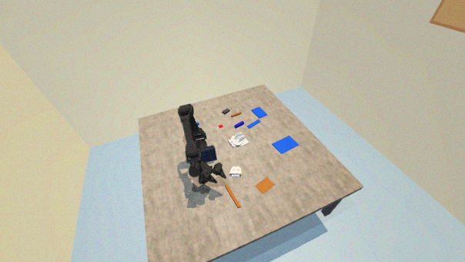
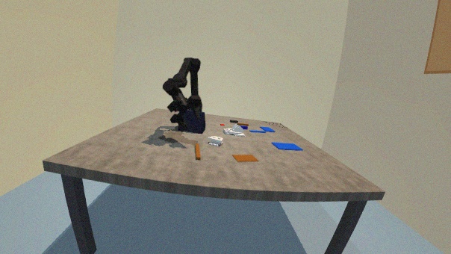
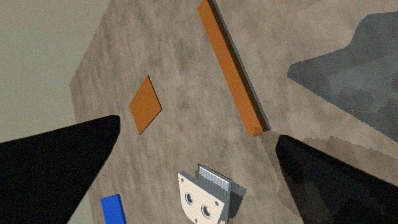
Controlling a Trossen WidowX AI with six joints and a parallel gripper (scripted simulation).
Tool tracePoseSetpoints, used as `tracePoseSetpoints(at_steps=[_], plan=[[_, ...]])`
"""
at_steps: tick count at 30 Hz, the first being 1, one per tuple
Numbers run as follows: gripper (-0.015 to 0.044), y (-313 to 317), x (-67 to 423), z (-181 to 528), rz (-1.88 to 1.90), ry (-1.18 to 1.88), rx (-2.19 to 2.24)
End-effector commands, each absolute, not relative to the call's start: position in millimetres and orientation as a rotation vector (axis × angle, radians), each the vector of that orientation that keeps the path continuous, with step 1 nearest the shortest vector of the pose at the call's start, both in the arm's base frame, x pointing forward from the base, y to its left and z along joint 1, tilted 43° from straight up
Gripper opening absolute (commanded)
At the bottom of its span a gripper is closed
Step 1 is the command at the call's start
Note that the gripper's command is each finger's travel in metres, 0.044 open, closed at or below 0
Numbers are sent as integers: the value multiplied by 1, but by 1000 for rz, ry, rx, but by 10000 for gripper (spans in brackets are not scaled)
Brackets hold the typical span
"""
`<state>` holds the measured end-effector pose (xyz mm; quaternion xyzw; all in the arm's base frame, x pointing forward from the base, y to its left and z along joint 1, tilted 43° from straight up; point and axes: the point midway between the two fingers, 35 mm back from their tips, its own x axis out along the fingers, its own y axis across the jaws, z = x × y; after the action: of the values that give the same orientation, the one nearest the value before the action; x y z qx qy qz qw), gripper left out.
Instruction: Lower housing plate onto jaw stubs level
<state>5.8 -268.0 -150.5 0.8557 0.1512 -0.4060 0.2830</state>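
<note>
A square-cornered table with a mottled grey-brown top and dark legs fills the middle of the top view. Under it lies a pale blue floor; cream and beige walls rise behind, and a tan panel cuts into the upper right corner of the top and exterior views. No brand, label or writing can be read anywhere.

The black arm stands left of centre in both room views, bent high at its elbow and folded back down toward the tabletop, a dark navy block beside its lower part. The pincer is spread wide with nothing between its tips, in the air above its shadow.

The housing plate appears to be the cream piece with round holes: just below centre in the top view, at bottom centre in the wrist view. It sits over grey, ridged parts; whether it is fully seated, I cannot tell. An orange bar and a flat orange tile lie near it.
</note>
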Motion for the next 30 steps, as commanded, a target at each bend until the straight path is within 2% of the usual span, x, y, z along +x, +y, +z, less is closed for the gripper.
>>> tracePoseSetpoints(at_steps=[1,30], plan=[[440,-269,22,-149,-1083,524,2309],[440,-245,136,-108,-1144,1410,2160]])
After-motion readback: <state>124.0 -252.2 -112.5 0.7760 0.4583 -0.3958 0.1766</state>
